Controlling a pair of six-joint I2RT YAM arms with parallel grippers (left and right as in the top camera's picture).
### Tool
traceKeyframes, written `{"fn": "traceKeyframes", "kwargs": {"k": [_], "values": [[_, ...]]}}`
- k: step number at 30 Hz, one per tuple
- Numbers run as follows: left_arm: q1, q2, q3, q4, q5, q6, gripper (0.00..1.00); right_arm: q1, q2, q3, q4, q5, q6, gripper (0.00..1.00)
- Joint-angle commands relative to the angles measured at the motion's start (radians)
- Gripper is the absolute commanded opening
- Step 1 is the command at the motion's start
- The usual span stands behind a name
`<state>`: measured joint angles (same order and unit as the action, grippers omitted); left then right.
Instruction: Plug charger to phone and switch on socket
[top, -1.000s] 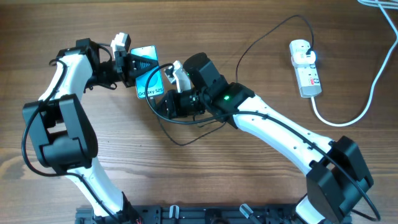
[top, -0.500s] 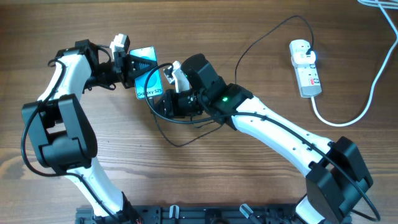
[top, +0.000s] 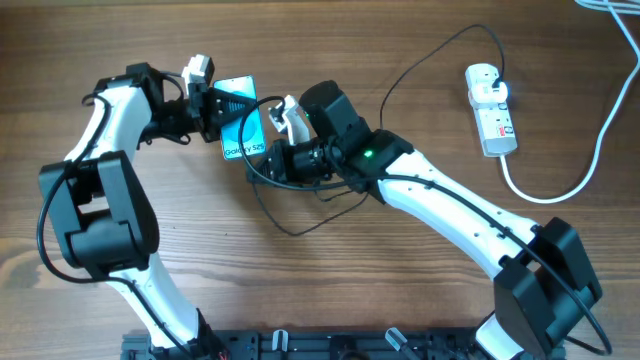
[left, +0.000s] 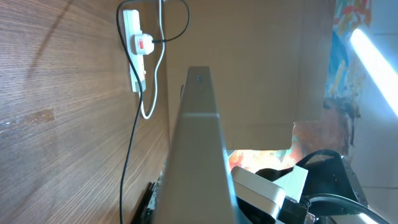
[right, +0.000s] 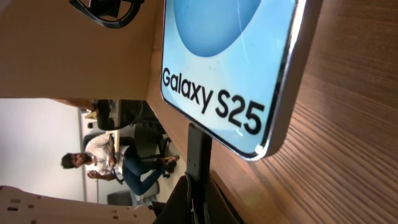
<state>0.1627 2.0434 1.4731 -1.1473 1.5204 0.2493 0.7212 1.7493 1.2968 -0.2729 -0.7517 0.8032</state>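
Observation:
My left gripper (top: 212, 105) is shut on the phone (top: 240, 125) and holds it tilted on edge above the table. In the left wrist view the phone (left: 199, 137) shows as a grey edge. My right gripper (top: 268, 158) is shut on the plug tip of the charger's black cable (top: 420, 60). In the right wrist view the plug (right: 199, 146) points at the phone's (right: 230, 56) "Galaxy S25" end and its tip meets the edge. Whether it is seated I cannot tell. The white adapter (top: 484, 80) sits in the socket (top: 497, 130) at the far right.
The socket's thick white cord (top: 590, 150) loops off to the right edge. Slack black cable lies in loops on the wood under my right wrist (top: 290, 215). The socket also shows in the left wrist view (left: 132, 37), with a red switch.
Both grippers and the phone have hardly moved. The plug end has come closer to the phone's lower end.

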Motion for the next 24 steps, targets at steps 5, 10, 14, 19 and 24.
{"fn": "traceKeyframes", "kwargs": {"k": [5, 10, 14, 19, 24], "values": [[-0.043, -0.016, 0.000, -0.051, 0.013, 0.005, 0.04, -0.054, -0.015, 0.008, 0.068, 0.135, -0.015, 0.05], [-0.043, -0.016, 0.000, -0.058, 0.012, 0.005, 0.04, -0.072, -0.015, 0.008, 0.048, 0.134, -0.019, 0.05], [-0.043, -0.016, 0.000, -0.058, 0.012, 0.005, 0.04, -0.098, -0.015, 0.008, 0.077, 0.102, -0.003, 0.05], [-0.043, -0.016, 0.000, -0.066, 0.012, 0.005, 0.04, -0.101, -0.014, 0.008, 0.113, 0.101, 0.012, 0.05], [-0.043, -0.016, 0.000, -0.075, 0.012, 0.005, 0.04, -0.101, -0.014, 0.008, 0.133, 0.103, 0.020, 0.05]]}}
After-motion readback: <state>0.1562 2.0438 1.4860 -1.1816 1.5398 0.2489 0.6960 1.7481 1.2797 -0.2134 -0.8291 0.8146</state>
